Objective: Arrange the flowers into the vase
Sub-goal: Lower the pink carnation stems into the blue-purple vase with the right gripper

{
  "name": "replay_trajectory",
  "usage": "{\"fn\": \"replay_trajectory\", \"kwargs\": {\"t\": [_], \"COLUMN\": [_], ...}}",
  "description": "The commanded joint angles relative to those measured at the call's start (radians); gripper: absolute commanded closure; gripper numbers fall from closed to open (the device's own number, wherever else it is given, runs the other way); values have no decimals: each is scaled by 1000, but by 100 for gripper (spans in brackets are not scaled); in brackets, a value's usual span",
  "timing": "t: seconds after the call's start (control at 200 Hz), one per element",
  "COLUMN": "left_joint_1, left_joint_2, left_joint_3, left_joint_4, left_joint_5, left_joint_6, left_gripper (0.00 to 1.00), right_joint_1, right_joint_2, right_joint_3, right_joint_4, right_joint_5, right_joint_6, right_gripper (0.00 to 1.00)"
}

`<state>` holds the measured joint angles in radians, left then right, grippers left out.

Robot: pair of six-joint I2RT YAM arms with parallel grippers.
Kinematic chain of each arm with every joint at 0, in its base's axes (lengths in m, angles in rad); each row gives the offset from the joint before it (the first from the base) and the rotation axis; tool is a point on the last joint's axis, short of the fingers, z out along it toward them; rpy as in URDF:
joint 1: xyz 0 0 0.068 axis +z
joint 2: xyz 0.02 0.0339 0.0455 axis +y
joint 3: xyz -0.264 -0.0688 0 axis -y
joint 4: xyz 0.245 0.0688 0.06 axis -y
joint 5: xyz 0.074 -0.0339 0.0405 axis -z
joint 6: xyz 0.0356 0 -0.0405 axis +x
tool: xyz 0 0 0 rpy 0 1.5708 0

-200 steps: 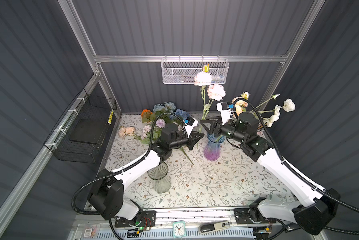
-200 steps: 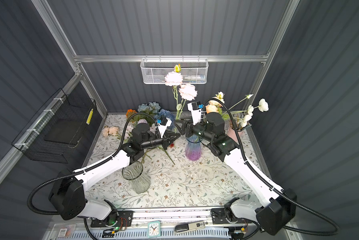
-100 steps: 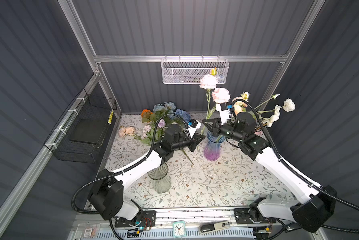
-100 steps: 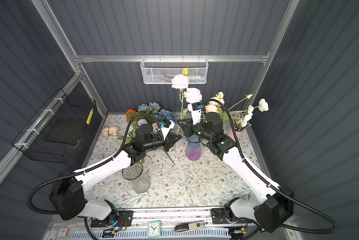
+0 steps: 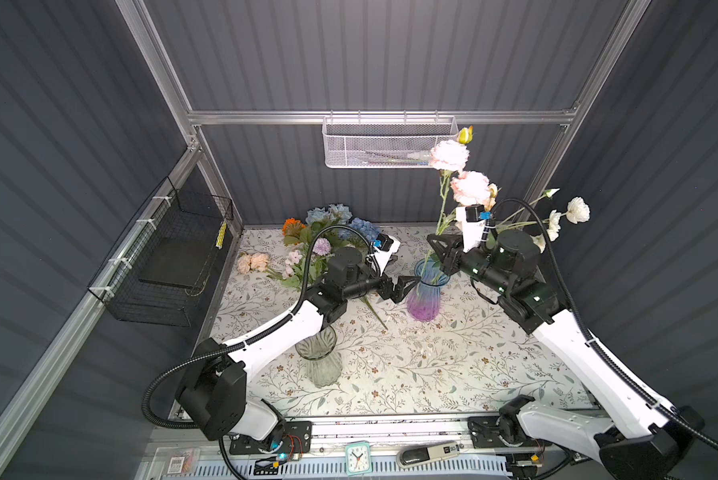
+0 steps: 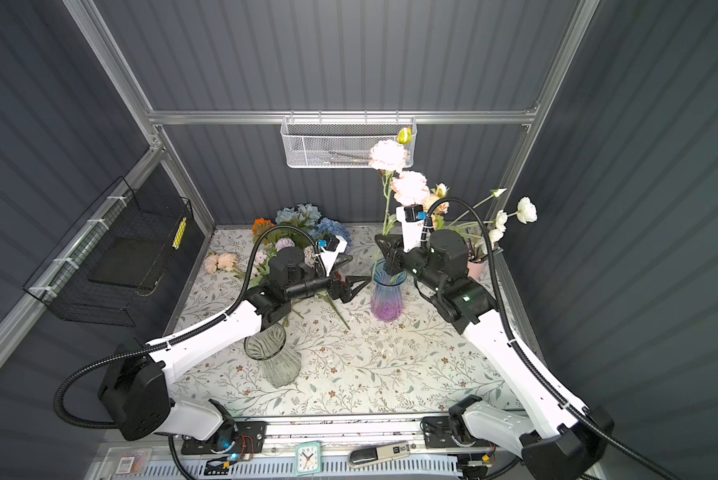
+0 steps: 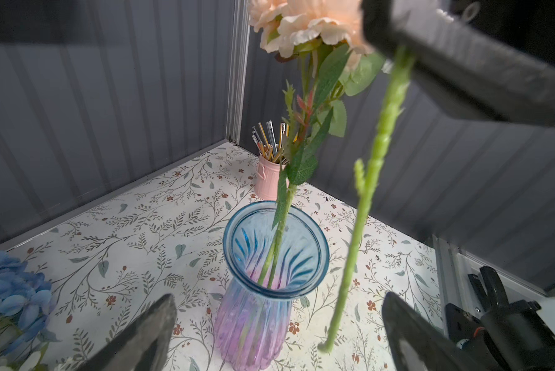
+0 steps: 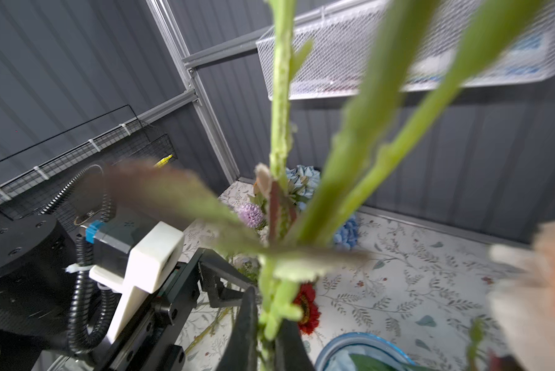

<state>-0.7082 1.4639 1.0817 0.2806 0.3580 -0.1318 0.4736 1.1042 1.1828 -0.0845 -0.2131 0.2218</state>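
My right gripper clamped on a pink flower by its stem, stem end hanging just outside the vase, a peach flower standing in it, my left gripper spread wide beside the vase, other flowers heaped at the table's back.

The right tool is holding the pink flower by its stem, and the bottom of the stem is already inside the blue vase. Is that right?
Not quite. The right tool does hold the pink flower by its stem, but the bottom of the stem hangs outside the blue vase, beside its wall. The left wrist view shows it.
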Motion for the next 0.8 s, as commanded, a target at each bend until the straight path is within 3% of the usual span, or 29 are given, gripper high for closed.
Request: {"fn": "replay_trajectory", "kwargs": {"t": [0.0,0.195,0.445,0.58,0.66,0.795], "left_joint_1": [43,110,121,126,131,145], "left_joint_2": [-26,-37,-8,-6,-12,-18], "left_joint_3": [-13,-68,-51,-37,-33,-2], "left_joint_4": [55,118,88,51,28,-91], "left_joint_5": [-64,-111,-144,-189,-238,-422], "left_joint_6": [-72,-176,-192,-170,-152,-156], "left_gripper": [0,0,0,0,0,0], "right_joint_1": [-4,-3,-3,-3,-2,0], "right_joint_2": [-39,-54,-20,41,74,127], "right_joint_3": [58,46,-121,-173,-208,-233], "right_joint_4": [-6,35,224,225,225,172], "right_joint_5": [91,184,247,232,233,243], "right_joint_6": [-98,-174,-222,-192,-162,-136], "right_gripper": [100,100,100,100,100,100]}}
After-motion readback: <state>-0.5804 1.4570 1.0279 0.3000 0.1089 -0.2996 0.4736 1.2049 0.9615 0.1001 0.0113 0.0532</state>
